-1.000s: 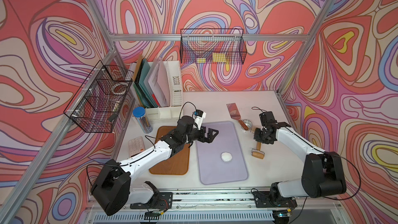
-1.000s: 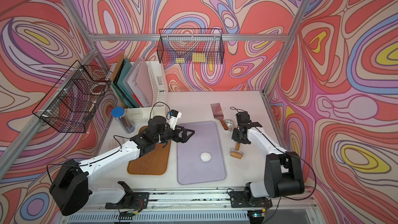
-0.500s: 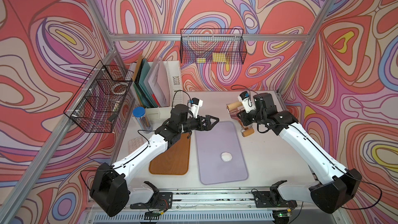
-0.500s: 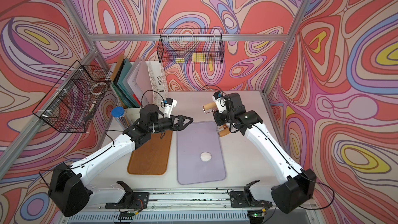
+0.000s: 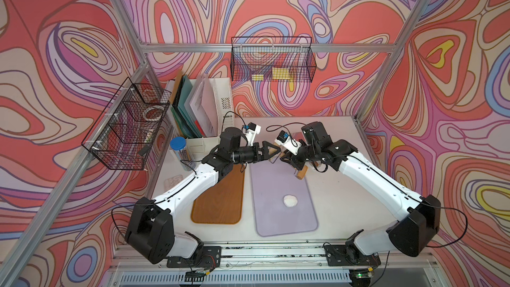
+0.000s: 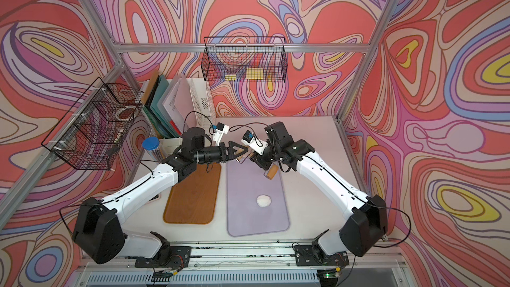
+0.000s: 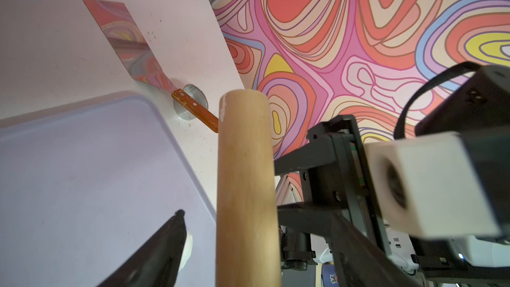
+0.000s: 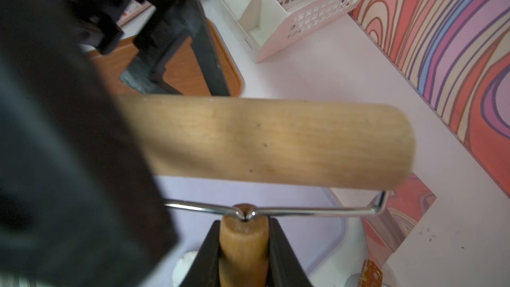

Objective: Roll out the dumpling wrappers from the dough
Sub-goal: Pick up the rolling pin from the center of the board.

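Your right hand [image 8: 244, 233] is pinching the roller [image 8: 276, 142] by its short turned-wood handle [image 8: 244, 247], one black finger pressed flat on each side. A thin bright wire yoke [image 8: 303, 211] runs from the handle's top to the ends of the smooth, pale wooden barrel; the barrel lies crosswise just ahead of the fingertips. Your left hand [image 5: 271, 151] is spread, with a finger on either side of the barrel's end. In the left wrist view a gap shows between one black finger [image 7: 162, 241] and the wood; you cannot tell whether the other finger touches. Both hands are raised above the far end of the lilac tray [image 5: 276, 216]; the arms reach forward from their bases and the hands point tip to tip.

The dough [image 5: 289, 200] is a small, matte white, rounded lump on the lilac tray; it lies below and well behind your right hand, toward the arm bases. Bare lilac surface surrounds it up to the tray's low, rounded rim. A brown wood-grain tray [image 5: 220, 202] lies just beside the lilac one, under your left forearm. On the white tabletop [image 5: 339, 189] past your right hand, a mirror-bright steel scraper [image 7: 124, 40] lies near the tray's corner; its wooden grip crosses a small steel cup [image 7: 193, 100]. A white perforated plastic file rack [image 8: 289, 9] stands beyond your left hand, by the wall.
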Motion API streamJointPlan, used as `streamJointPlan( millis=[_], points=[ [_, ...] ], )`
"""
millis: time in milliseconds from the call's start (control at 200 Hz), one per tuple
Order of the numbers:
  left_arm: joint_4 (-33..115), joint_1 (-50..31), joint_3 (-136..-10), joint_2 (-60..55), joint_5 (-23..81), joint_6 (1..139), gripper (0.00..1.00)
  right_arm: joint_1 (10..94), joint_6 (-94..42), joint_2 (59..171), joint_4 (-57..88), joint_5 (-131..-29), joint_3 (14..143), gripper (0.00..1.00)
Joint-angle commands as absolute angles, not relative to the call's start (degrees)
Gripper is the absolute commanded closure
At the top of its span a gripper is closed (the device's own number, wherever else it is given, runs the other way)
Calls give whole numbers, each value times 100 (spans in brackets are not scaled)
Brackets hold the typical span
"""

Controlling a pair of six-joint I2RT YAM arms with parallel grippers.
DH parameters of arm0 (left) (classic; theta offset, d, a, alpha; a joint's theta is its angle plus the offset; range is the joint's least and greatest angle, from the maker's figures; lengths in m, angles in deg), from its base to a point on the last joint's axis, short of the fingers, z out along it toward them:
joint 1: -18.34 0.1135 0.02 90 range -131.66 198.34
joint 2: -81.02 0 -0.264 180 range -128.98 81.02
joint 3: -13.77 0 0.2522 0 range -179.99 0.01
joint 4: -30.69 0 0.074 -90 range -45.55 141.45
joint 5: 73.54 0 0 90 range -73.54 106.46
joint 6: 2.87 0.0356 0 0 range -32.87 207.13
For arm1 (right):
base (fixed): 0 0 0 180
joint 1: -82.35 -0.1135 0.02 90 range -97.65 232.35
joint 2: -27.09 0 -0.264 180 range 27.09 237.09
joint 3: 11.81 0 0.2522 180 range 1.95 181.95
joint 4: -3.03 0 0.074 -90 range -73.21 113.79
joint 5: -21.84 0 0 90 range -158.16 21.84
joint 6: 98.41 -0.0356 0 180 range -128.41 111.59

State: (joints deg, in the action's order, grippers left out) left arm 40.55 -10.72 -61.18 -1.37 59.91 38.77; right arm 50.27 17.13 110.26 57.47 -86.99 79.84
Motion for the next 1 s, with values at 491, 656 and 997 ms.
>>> streamJointPlan(
  millis=[491, 656, 997],
  points=[
    [3302, -999, -6127, -320, 6329, 3123, 100, 4991, 1948, 11269, 5172, -9268, 7947, 100],
    [2451, -729, -5667, -25, 5951, 2439, 100, 5155, 1480, 11170, 4927, -9393, 7943, 46],
    [1188, -434, -5242, 272, 5397, 1469, 100, 6959, -2579, 10110, 1917, -11905, 6419, 5]
  ],
)
